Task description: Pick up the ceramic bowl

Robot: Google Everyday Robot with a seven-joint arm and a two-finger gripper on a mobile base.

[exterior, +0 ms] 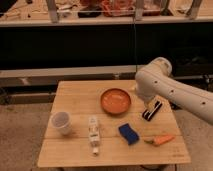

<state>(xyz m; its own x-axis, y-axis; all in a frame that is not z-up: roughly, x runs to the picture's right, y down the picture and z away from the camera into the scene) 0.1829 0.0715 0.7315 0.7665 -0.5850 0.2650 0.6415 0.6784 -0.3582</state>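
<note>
The ceramic bowl [116, 101] is a shallow, glossy orange dish sitting upright on the wooden table [75, 92], right of centre toward the back. My gripper [151, 111] hangs at the end of the white arm [165, 87], just to the right of the bowl and well above the tabletop. It is apart from the bowl's rim. Its pale fingers are open, with nothing between them.
A white cup [61, 122] stands at the table's left. A white bottle [93, 134] lies near the front centre, with a blue sponge [129, 134] to its right. An orange carrot-like item [162, 139] lies at the front right. A dark shelf unit runs behind the table.
</note>
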